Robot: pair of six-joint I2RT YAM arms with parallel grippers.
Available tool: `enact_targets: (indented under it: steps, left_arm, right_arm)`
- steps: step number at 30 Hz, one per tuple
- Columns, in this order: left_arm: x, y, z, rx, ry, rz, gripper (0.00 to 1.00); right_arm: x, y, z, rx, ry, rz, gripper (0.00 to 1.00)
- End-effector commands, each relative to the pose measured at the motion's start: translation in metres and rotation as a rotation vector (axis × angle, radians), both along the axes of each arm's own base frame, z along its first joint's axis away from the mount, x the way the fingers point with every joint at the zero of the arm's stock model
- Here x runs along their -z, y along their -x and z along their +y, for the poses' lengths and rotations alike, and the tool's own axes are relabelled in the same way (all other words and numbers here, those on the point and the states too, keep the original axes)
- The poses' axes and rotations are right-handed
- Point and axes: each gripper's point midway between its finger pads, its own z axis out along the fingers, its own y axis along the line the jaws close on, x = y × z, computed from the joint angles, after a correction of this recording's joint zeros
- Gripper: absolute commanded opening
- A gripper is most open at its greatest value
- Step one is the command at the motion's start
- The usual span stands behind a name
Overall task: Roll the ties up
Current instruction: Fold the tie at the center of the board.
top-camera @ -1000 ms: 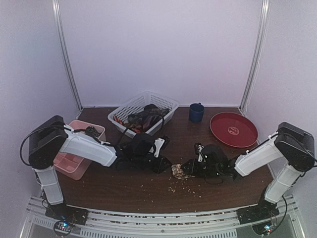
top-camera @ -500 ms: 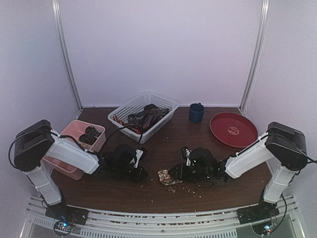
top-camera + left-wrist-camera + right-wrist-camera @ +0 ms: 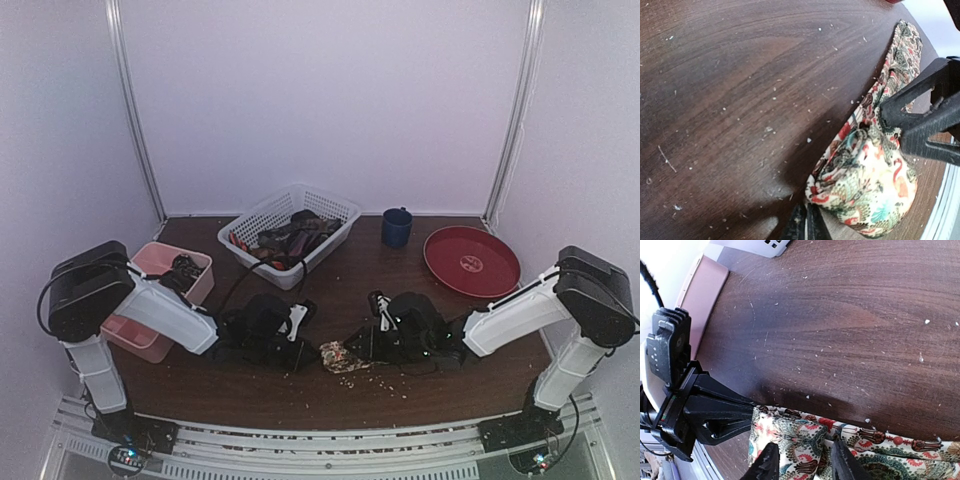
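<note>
A cream tie with a red and green floral pattern [image 3: 340,355] lies partly rolled on the brown table [image 3: 330,290], between my two grippers. In the left wrist view the roll [image 3: 865,192] bulges at lower right. My left gripper [image 3: 807,222] has its jaws pressed together on the roll's bottom corner. My left gripper [image 3: 312,348] comes in from the left and my right gripper [image 3: 362,345] from the right. In the right wrist view my right gripper [image 3: 805,462] stands open, its fingers astride a fold of the tie [image 3: 805,437]. The left gripper's black fingers [image 3: 715,412] meet the fabric's left edge.
A white lattice basket [image 3: 330,203] at the back holds more dark and red ties [image 3: 292,233]. A blue cup [image 3: 396,227] and a red plate [image 3: 472,260] stand at back right. A pink tray [image 3: 150,300] sits at left. Crumbs dot the table near the tie.
The tie and both grippers have shifted left and nearer the front edge. The left jaws have closed at the tie's corner. The right jaws have spread wider.
</note>
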Motion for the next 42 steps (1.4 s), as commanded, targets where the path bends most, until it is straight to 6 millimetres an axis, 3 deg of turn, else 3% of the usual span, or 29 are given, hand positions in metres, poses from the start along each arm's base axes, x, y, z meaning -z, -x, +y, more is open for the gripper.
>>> enact_targets:
  steps: [1, 6, 10, 22, 33, 42]
  left_arm:
    - [-0.005, -0.002, -0.012, -0.005, 0.037, 0.003, 0.05]
    - [0.004, 0.001, -0.006, -0.024, 0.005, 0.021, 0.05]
    - [0.009, 0.005, -0.001, -0.032, -0.012, 0.041, 0.05]
    - [0.019, 0.028, -0.007, -0.017, -0.011, 0.087, 0.03]
    - [-0.009, 0.005, -0.036, 0.034, 0.006, -0.056, 0.01]
    - [-0.022, 0.001, -0.047, 0.086, 0.012, -0.114, 0.03]
  right_arm:
    - [-0.010, 0.001, 0.003, -0.034, -0.010, -0.016, 0.38]
    - [0.001, 0.003, 0.001, -0.043, 0.015, -0.004, 0.36]
    - [0.015, 0.004, -0.003, -0.042, 0.031, 0.030, 0.28]
    - [0.022, 0.011, -0.010, -0.030, 0.005, 0.057, 0.25]
    - [0.018, 0.007, -0.014, -0.016, 0.011, 0.038, 0.24]
    - [0.014, 0.000, -0.022, 0.019, 0.045, 0.004, 0.25]
